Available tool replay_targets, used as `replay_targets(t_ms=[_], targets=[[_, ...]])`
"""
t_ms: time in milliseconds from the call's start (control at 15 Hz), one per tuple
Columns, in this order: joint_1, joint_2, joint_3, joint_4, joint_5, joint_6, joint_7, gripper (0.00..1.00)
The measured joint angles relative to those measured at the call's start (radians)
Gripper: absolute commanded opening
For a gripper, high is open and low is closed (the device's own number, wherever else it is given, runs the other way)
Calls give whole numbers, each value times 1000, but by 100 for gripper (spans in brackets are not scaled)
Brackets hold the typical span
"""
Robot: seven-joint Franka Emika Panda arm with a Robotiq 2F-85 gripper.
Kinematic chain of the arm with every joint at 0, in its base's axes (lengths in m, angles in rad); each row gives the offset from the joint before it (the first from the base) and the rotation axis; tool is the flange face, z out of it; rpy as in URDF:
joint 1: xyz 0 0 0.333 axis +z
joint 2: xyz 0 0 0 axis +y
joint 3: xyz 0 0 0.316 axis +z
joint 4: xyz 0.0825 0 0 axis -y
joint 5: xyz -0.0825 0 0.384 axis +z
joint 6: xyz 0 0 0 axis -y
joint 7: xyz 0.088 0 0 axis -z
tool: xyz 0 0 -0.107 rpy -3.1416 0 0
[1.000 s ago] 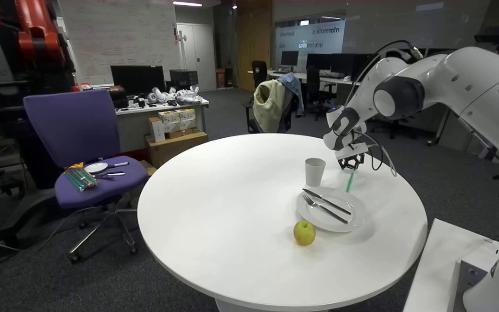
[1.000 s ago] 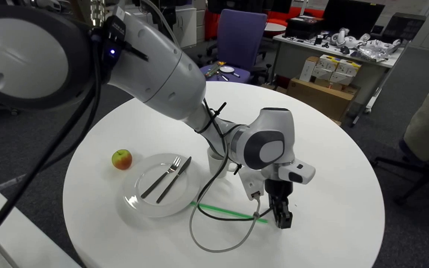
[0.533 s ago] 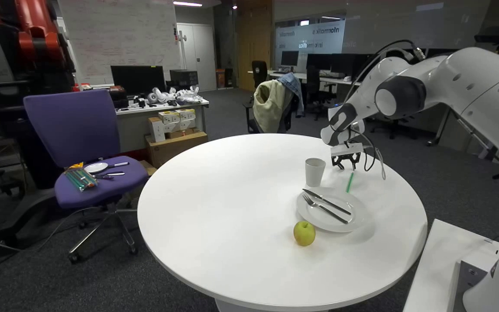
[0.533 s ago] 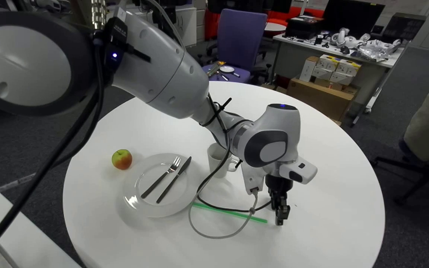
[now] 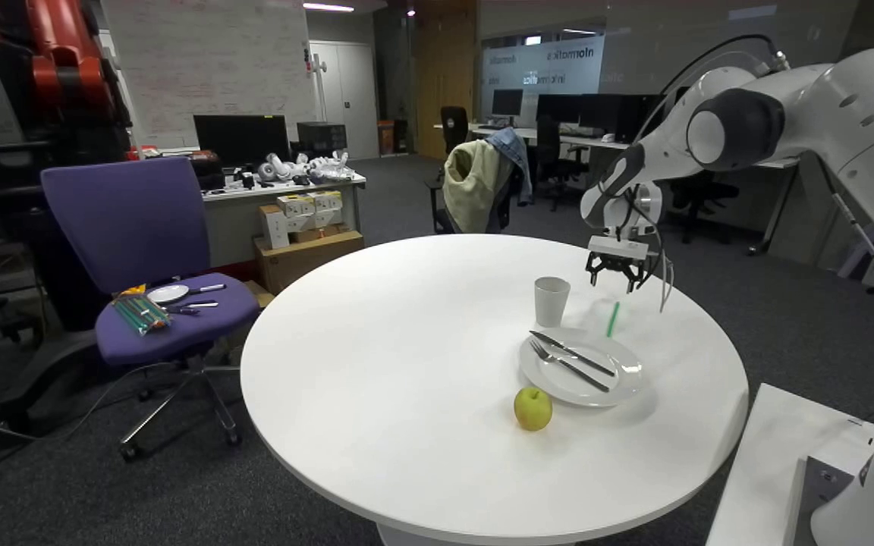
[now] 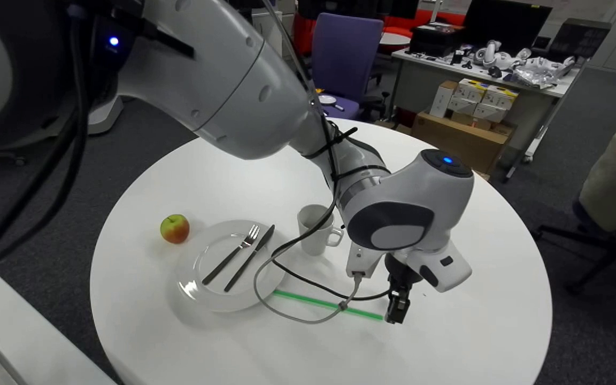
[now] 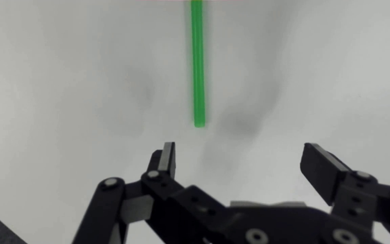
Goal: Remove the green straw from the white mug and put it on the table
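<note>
Tabletop [image 5: 391,364], round, white: occupies the centre of both exterior views.

White mug [image 5: 551,305], one, with handle: upright on the tabletop, right of centre in an exterior view.

White plate [image 6: 213,250], one: near the mug, bearing a fork [image 6: 228,260] and a knife [image 6: 249,260] laid side by side.

Apple [image 6: 175,229], one, red and green: near the plate, left of centre in an exterior view.

Green straw [image 7: 198,64], one: lying on the tabletop, outside the mug. In the wrist view it runs from the top edge to mid-frame; in an exterior view it lies at lower centre, one end at the plate's rim (contact not discernible), a grey cable [image 6: 343,306] crossing in front.

Pincer [image 7: 239,152], one, black, on a pale arm [image 5: 816,106]: fingers spread well apart, hanging over the tabletop near the straw's other end; lower half of the wrist view.

Purple chair [image 5: 130,227], one: at left in an exterior view.
</note>
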Motion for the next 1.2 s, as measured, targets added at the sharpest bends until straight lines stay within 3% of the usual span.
replay_targets(t_ms=[333,867,933,1000,1200], targets=[[-64,-130,78,-180,151,109,-166,100],[-34,-183,103,-331,156,120,-256,100],[-27,-179,101,-335,153,125,-254,75],[-21,-175,99,-336,148,127,-253,73],[-6,-162,86,-336,130,128,-252,51]])
